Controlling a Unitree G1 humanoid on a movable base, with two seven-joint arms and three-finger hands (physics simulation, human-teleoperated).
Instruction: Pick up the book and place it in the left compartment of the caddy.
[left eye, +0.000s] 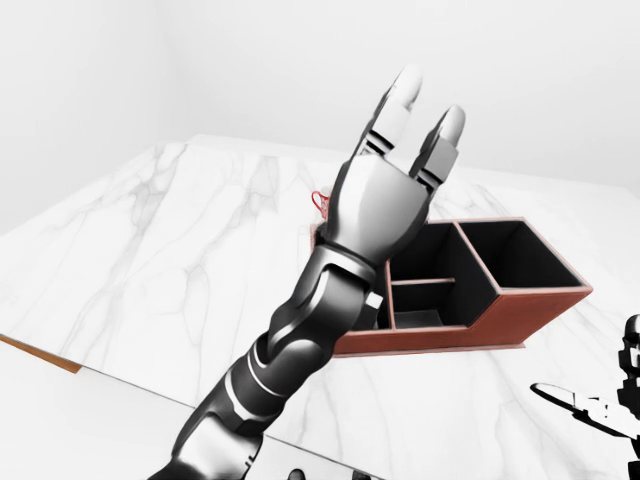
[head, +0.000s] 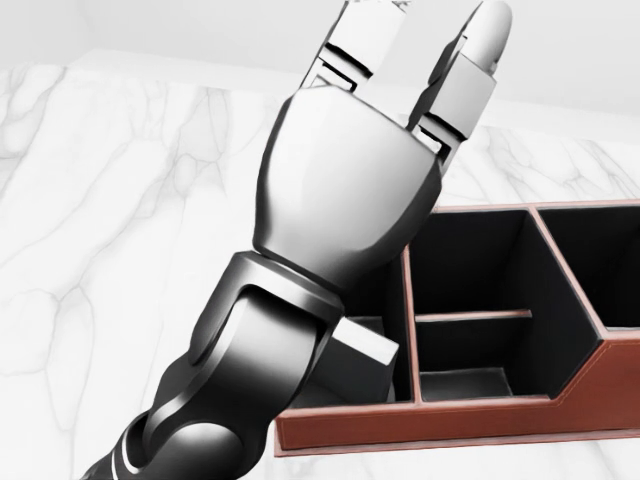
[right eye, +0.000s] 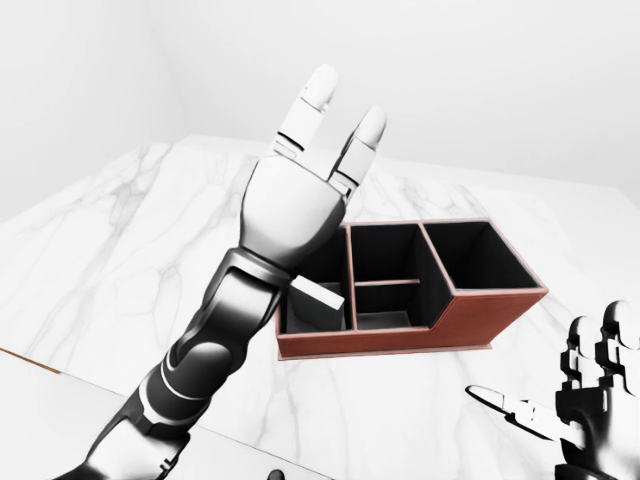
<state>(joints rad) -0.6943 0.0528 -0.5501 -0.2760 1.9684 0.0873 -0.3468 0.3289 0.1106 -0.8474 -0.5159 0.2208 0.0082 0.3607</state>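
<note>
The book is lying tilted in the left compartment of the caddy, pale edge showing; nothing is gripping it. Your left hand is hanging raised above that compartment, fingers straight and spread apart, holding nothing. Your right hand is sitting low at the right-eye view's bottom right, well apart from the caddy, fingers loosely apart, empty. A sliver of red mug is peeking beside your left wrist on the marble table.
</note>
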